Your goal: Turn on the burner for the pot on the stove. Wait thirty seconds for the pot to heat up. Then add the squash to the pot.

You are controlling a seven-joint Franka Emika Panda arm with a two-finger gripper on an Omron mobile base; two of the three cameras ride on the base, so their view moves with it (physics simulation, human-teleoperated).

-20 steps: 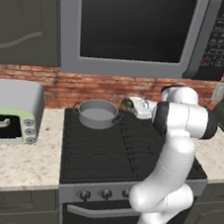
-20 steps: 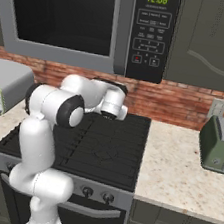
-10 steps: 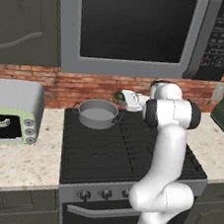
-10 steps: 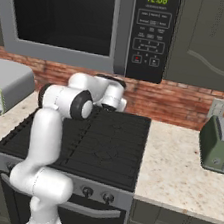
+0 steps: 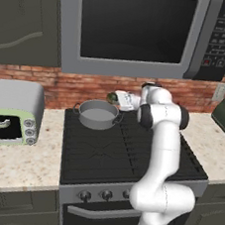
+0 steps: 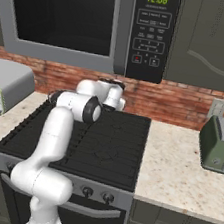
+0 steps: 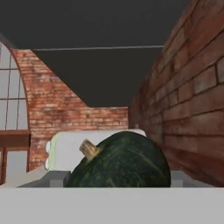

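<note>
My tool (image 5: 117,99) is clamped on the squash (image 5: 112,98), held above the far right rim of the pot (image 5: 98,115) on the stove (image 5: 129,151). Shift left over pot centre, lower, then release.

Kitchen: stove (image 5: 129,156), microwave (image 5: 139,30), toaster oven (image 5: 12,114).

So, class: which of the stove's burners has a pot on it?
The back-left burner of the stove holds the grey pot; the other grates are bare.
</note>
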